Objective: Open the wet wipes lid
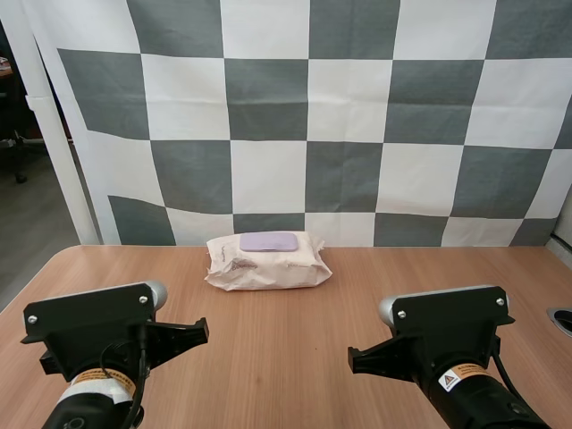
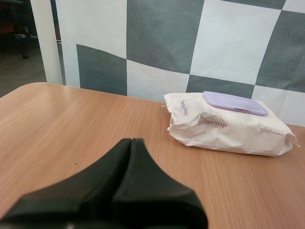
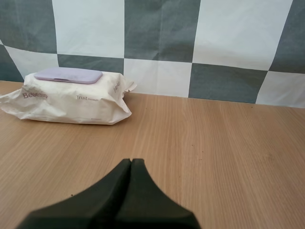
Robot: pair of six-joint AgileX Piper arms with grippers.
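A cream pack of wet wipes (image 1: 266,261) lies flat at the far middle of the wooden table, its lilac lid (image 1: 268,241) closed on top. From the left wrist the pack (image 2: 228,126) and lid (image 2: 234,103) sit well ahead of my left gripper (image 2: 132,141), whose fingers lie together as one dark wedge, shut on nothing. My right gripper (image 3: 131,161) is shut the same way, well back from the pack (image 3: 66,98) and its lid (image 3: 68,75). Both arms rest near the table's front edge.
The wooden table (image 1: 295,349) stretches bare between the arms and the pack. A round dark-rimmed hole (image 1: 561,319) sits at the table's right edge.
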